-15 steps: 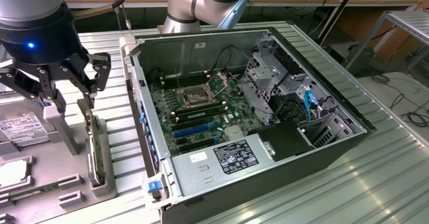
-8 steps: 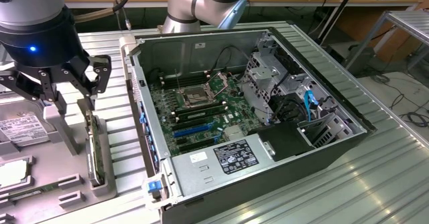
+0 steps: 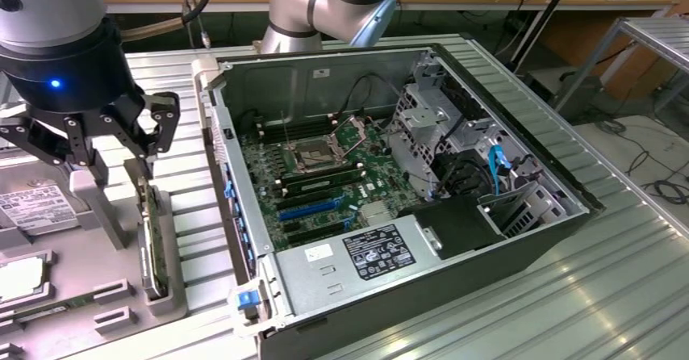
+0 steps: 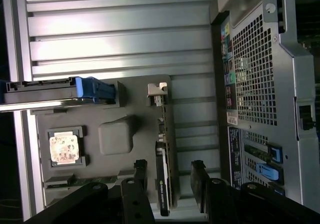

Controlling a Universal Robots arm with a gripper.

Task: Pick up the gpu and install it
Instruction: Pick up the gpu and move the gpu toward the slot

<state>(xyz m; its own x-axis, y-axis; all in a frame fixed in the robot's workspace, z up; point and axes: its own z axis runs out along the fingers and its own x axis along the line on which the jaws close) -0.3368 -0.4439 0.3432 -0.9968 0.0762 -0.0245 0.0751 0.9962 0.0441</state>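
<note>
Two black fingers (image 4: 140, 176) of the gripper (image 4: 169, 171) stand spread wide apart, holding nothing, and in the wrist view the gpu (image 4: 162, 184) runs between them with a gap showing on either side. That card stands on its long edge in a slot of a grey tray (image 4: 140, 94), its dark body between the fingers and its silver bracket end pointing away from them. In the exterior view the gripper (image 3: 113, 170) hangs at the exterior view's left, pointing straight down with a blue light on its body, fingertips just above the far end of the gpu (image 3: 154, 239) where it stands in the tray (image 3: 161, 303). From there the arm (image 3: 323, 5) rises out of the picture and shows again as a silver joint on the far side of the computer case (image 3: 323, 73). The case lies open just to the exterior view's right of the tray, its green motherboard (image 3: 323, 174) facing up. A hard drive (image 3: 32, 207) with a white label lies further to the exterior view's left. Everything rests on a ribbed metal table (image 3: 603, 295).
</note>
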